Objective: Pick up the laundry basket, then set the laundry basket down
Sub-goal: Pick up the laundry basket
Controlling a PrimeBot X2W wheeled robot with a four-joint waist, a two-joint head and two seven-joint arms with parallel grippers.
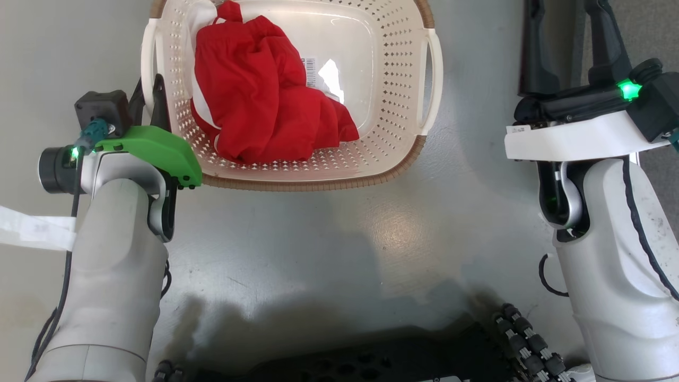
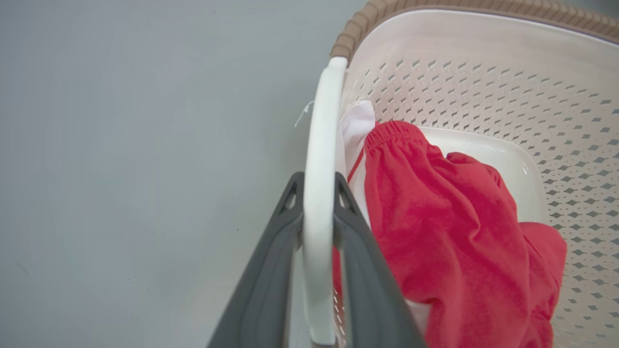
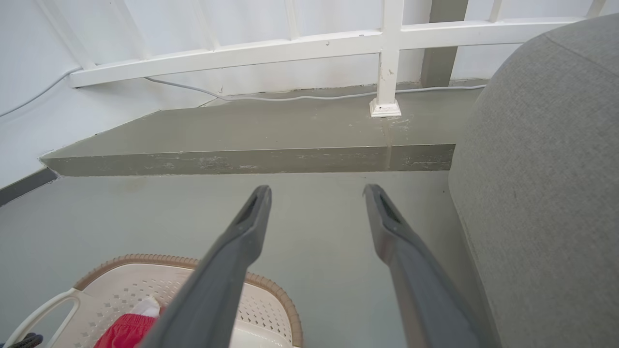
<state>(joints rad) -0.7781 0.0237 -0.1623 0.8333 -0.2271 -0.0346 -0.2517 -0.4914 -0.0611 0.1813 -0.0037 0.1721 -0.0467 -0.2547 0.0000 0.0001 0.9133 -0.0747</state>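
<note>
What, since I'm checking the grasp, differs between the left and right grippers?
The left gripper is shut on the basket handle; the right gripper is open, holding nothing. The left gripper is at the basket; the right gripper hangs apart, over floor. Both have dark fingers.

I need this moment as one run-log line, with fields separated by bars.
left end effector: closed on left handle of laundry basket | right end effector: open, apart from laundry basket | inside: red clothes

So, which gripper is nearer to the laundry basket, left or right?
Left. The left gripper clasps a side handle of the laundry basket; the right gripper is open, apart from its other side.
</note>
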